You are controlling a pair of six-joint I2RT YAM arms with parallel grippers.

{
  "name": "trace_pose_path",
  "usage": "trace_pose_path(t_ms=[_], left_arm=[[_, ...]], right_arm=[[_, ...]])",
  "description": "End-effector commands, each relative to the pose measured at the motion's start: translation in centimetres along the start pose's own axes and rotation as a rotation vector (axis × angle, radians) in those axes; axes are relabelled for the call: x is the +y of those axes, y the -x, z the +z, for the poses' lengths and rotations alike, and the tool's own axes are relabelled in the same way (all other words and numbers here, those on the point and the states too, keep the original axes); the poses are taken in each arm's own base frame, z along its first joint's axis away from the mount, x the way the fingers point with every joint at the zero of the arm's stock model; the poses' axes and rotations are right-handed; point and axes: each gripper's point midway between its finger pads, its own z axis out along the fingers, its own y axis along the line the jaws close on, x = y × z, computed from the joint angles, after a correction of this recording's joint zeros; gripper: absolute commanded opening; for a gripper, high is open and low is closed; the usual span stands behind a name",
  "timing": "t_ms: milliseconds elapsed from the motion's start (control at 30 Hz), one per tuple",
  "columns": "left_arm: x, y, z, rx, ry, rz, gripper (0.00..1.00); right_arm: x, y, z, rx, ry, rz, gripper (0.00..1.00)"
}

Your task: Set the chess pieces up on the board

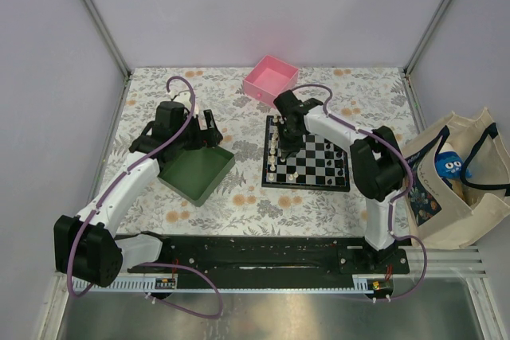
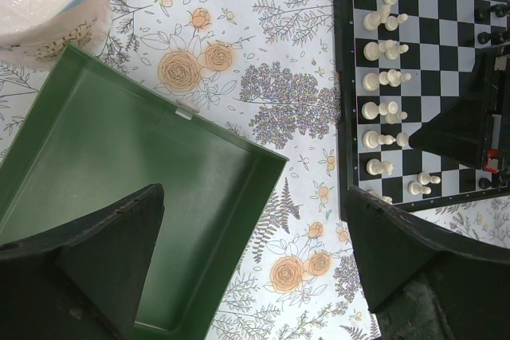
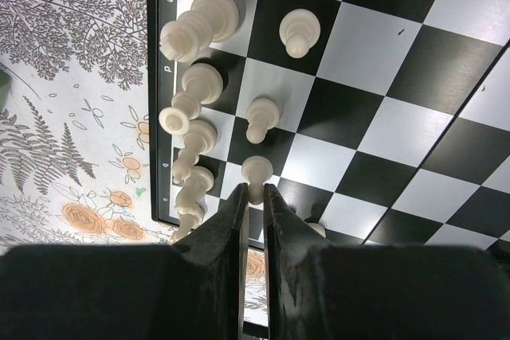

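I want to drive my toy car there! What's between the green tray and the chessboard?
Just flowery tablecloth. The left wrist view shows that strip bare between the green tray and the chessboard.

**Your two arms: build and finish**
Your left arm (image 1: 127, 185) and right arm (image 1: 328, 127) each pair white tubular links with bulky black joint housings. A purple cable (image 1: 180, 80) loops along each arm. Both are bolted to a long black base plate (image 1: 263, 254). Your left fingers (image 2: 96, 260) and right fingers (image 3: 227, 252) are matte black wedges that taper toward the tips.
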Motion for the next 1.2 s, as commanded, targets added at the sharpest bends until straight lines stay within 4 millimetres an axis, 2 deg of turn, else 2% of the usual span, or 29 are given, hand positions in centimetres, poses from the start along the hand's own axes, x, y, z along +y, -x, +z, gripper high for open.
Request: trace_pose_path(t_ms=[0, 233, 400, 567, 733, 1000, 1167], left_arm=[[-1.0, 1.5, -0.6, -0.067, -0.042, 0.005, 0.99], [-1.0, 1.5, -0.6, -0.066, -0.043, 0.007, 0.99], [-1.0, 1.5, -0.5, -0.063, -0.042, 0.006, 0.99], [-0.9, 1.4, -0.5, -0.062, -0.041, 0.004, 0.99], [-0.9, 1.5, -0.5, -0.065, -0.039, 0.007, 0.99], [-1.0, 1.6, -0.6, -0.063, -0.040, 0.010, 0.99], [-1.0, 1.5, -0.5, -0.058, -0.043, 0.009, 0.99]], right_arm=[[0.9, 0.9, 0.1, -0.018, 0.017, -0.001, 0.15], [0.6, 0.9, 0.5, -0.014, 0.005, -0.001, 0.19], [0.7, 1.1, 0.2, -0.024, 0.006, -0.004, 0.29], [0.8, 1.3, -0.6, -0.034, 0.010, -0.014, 0.34], [0.3, 1.6, -2.1, -0.067, -0.010, -0.022, 0.37], [-1.0, -0.3, -4.3, -0.077, -0.023, -0.024, 0.38], [-2.2, -2.7, -3.5, -0.031, -0.058, 0.028, 0.38]])
